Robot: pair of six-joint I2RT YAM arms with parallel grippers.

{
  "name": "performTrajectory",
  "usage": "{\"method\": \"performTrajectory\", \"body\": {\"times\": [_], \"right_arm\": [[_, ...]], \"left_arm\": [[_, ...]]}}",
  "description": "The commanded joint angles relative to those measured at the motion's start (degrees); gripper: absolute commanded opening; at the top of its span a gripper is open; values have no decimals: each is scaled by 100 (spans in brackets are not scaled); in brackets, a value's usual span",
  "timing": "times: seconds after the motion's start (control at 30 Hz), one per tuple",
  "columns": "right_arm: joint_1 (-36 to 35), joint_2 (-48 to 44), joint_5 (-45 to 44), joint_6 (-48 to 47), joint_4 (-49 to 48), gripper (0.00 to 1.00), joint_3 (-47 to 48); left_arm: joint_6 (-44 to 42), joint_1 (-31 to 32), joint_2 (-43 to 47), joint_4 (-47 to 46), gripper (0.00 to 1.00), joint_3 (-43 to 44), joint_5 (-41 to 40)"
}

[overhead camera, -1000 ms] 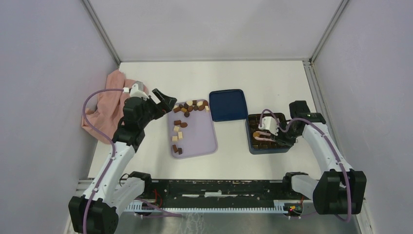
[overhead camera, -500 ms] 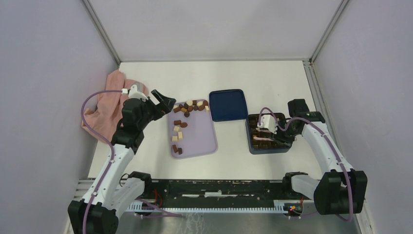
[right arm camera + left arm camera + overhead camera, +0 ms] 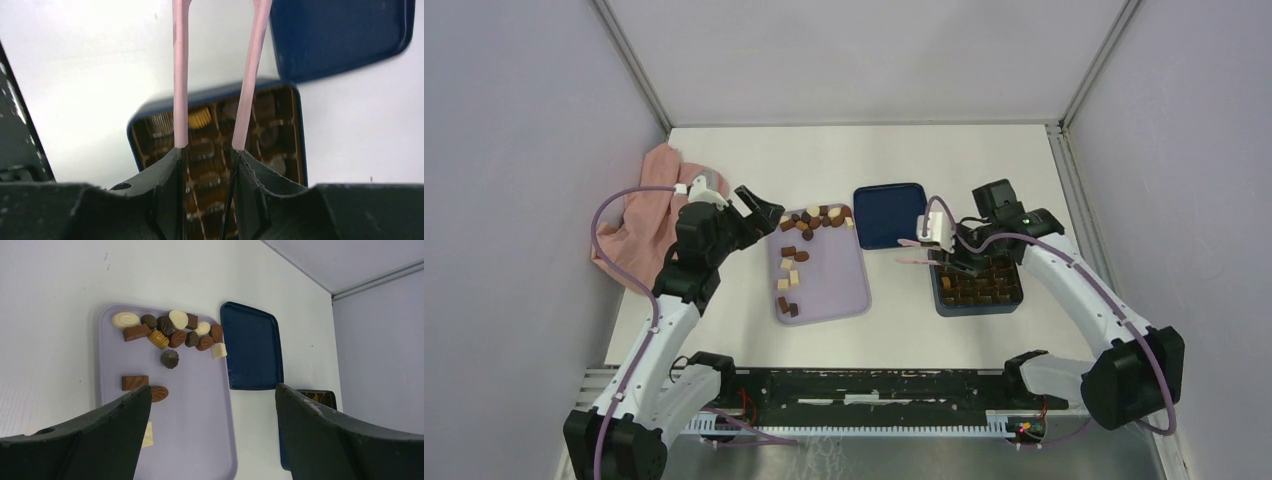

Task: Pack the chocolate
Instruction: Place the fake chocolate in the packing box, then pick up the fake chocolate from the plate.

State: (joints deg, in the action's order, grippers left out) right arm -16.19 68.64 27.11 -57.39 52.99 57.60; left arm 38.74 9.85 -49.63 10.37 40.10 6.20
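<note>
Several pieces of chocolate (image 3: pixel 814 218) in dark brown, mid brown and cream lie on the lilac tray (image 3: pixel 836 290), mostly at its far end (image 3: pixel 170 332). My left gripper (image 3: pixel 762 208) hangs open above the tray's far left corner, nothing between its fingers (image 3: pixel 212 390). My right gripper (image 3: pixel 954 260) is shut on pink tongs (image 3: pixel 180 75), whose arms stand apart. The tongs (image 3: pixel 912 256) reach left past the dark blue box (image 3: pixel 980 302). Their tips run out of the wrist view. The box's brown grid holds one piece, ridged and yellowish (image 3: pixel 200 118).
The box's dark blue lid (image 3: pixel 892 215) lies flat between the tray and the box, also in the left wrist view (image 3: pixel 252 352). A pink cloth (image 3: pixel 639 225) is bunched at the table's left edge behind the left arm. Grey walls close three sides.
My right arm has swung back and to the left, carrying the tongs from over the box's front part to past its far left corner. The left arm has barely moved.
</note>
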Motion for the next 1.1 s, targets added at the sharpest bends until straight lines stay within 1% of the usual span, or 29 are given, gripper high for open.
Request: {"method": "performTrajectory", "body": {"times": [0.0,0.17,0.33,0.47,0.63,0.73,1.07], "right_arm": [[-550,413,270,905,-828,41,396],[-1205,1114,-357,1224,-1259,41,746],[-1728,1883,-1111,1810,-1694,40,1120],[-1786,2648,-1420,2346,-1640,39,1743],[-1908,3355,-1695,2688,-1675,39,2333],[-1948,3803,-1777,2825,-1511,39,2777],[-1972,4458,-2106,2917,-1363,40,3332]], "left_arm": [[64,17,79,152,97,209,-179],[96,21,240,333,97,166,-324],[159,16,432,476,97,125,-477],[169,20,522,573,97,113,-580],[178,19,510,585,97,104,-602],[169,16,476,589,97,133,-602],[194,22,465,536,97,91,-801]]}}
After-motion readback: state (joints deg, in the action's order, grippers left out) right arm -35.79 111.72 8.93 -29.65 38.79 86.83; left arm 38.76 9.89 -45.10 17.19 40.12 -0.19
